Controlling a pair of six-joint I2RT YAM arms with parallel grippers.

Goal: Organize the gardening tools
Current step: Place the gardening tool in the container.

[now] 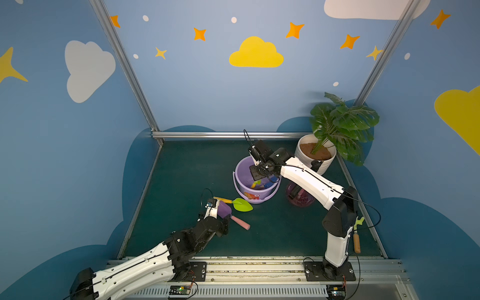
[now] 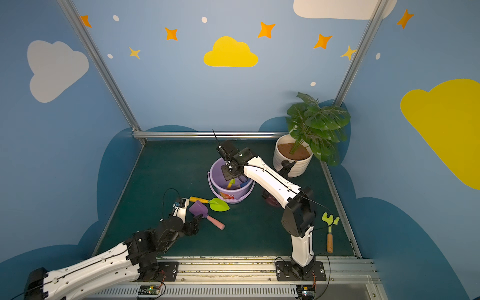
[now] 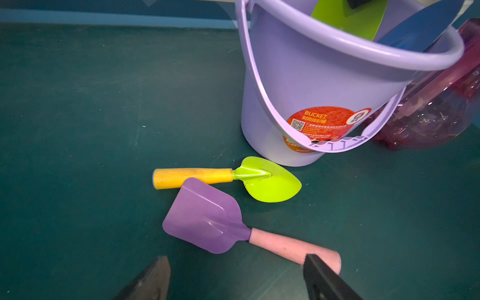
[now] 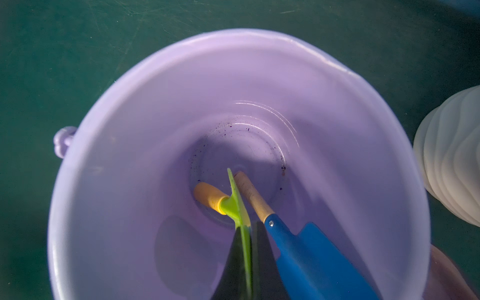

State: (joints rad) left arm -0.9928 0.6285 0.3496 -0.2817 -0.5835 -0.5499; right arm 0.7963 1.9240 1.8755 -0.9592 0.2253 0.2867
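My right gripper (image 4: pixel 245 233) reaches down into the lilac bucket (image 1: pixel 241 176), shut on the thin blade of a lime-green trowel (image 4: pixel 235 205). A blue trowel (image 4: pixel 306 249) leans inside the bucket beside it. On the mat in front of the bucket lie a second lime-green trowel (image 3: pixel 270 184) and a purple trowel (image 3: pixel 205 215) with a pink handle. My left gripper (image 3: pixel 236 261) hovers open just short of that pink handle, one finger beside its end. The pink spray bottle (image 1: pixel 298 197) stands right of the bucket, partly hidden by my right arm.
A white ribbed pot (image 1: pixel 302 159) with a leafy plant stands in the back right corner. A small lime-green rake with a wooden handle (image 2: pixel 330 233) lies near the right rail. Metal rails edge the green mat.
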